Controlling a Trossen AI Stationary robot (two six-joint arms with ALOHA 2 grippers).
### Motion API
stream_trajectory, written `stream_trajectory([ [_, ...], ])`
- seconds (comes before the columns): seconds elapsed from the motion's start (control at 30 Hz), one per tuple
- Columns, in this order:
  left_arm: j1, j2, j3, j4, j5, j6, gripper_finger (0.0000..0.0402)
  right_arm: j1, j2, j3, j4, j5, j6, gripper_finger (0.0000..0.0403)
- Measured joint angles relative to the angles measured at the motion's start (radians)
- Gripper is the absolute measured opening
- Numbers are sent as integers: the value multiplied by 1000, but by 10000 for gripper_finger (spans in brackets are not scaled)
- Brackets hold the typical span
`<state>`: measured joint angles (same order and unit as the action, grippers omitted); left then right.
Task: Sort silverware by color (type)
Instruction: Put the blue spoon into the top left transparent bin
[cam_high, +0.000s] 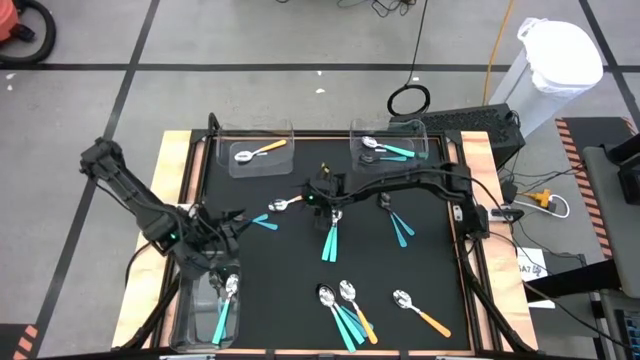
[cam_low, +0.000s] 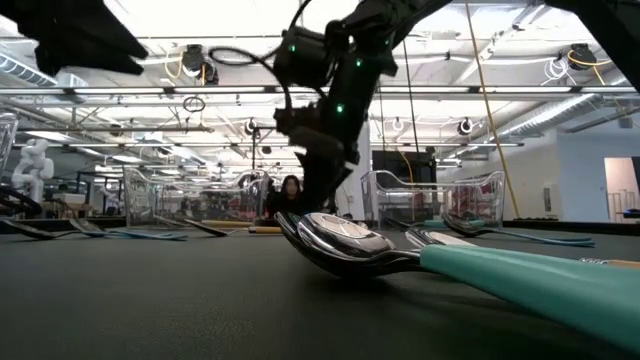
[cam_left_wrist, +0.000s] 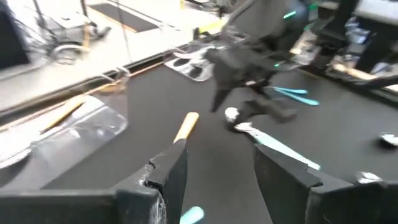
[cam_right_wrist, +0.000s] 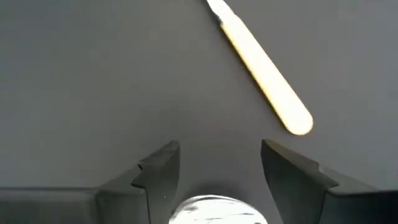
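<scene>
Spoons with metal bowls and teal, light blue or orange handles lie scattered on the black mat (cam_high: 440, 260). My right gripper (cam_high: 303, 199) hangs open over the mat's middle, fingers slanting down. An orange-handled spoon (cam_right_wrist: 264, 78) lies just beyond its fingertips (cam_right_wrist: 163, 163). A shiny bowl (cam_right_wrist: 211, 210) shows low between the fingers, which stand clear of it on either side. My left gripper (cam_left_wrist: 214, 162) is open at the mat's left, with nothing between its fingers. It points across the mat at the same orange-handled spoon (cam_left_wrist: 186, 126).
Three clear bins stand at the mat's edges. The far-left bin (cam_high: 282, 128) holds an orange-handled spoon, the far-right bin (cam_high: 420, 128) teal ones, and the near-left bin (cam_high: 190, 310) a teal one. More spoons (cam_high: 345, 310) lie toward the near edge, and teal pairs (cam_high: 330, 240) lie mid-mat.
</scene>
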<state>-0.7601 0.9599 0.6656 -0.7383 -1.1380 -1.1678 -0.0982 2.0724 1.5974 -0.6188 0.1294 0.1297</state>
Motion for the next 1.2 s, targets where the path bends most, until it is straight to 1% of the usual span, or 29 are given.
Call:
stream_trajectory([
  [0.1, 24, 21, -23, -3, -34, -4, 183, 26, -2, 0, 99, -4, -38, 211],
  [0.2, 50, 28, -29, -4, -76, -4, 183, 43, 25, 0, 314, -21, -60, 210],
  [0.3, 69, 19, -29, -4, -87, -3, 183, 43, 88, 0, 544, -102, -31, 210],
  [0.33, 70, 13, -28, -4, -86, -1, 183, 42, 117, 4, 615, -112, -9, 210],
  [0.4, 72, 1, -28, -6, -84, 5, 183, 41, 171, 39, 704, -127, 5, 210],
  [0.47, 72, -11, -28, -16, -73, 5, 183, 41, 228, 107, 753, -124, 1, 210],
  [0.53, 72, -23, -28, -24, -66, 5, 183, 41, 284, 190, 753, -103, -27, 210],
  [0.63, 72, -36, -28, -35, -60, 3, 183, 41, 358, 316, 687, -83, -63, 210],
  [0.83, 72, -46, -27, -43, -47, 5, 183, 41, 468, 489, 572, -88, -132, 200],
  [1.07, 73, -46, -27, -58, -47, -2, 183, 39, 513, 519, 550, -187, -145, 164],
  [1.2, 74, -46, -27, -59, -71, -2, 183, 39, 516, 519, 523, -186, -157, 150],
])
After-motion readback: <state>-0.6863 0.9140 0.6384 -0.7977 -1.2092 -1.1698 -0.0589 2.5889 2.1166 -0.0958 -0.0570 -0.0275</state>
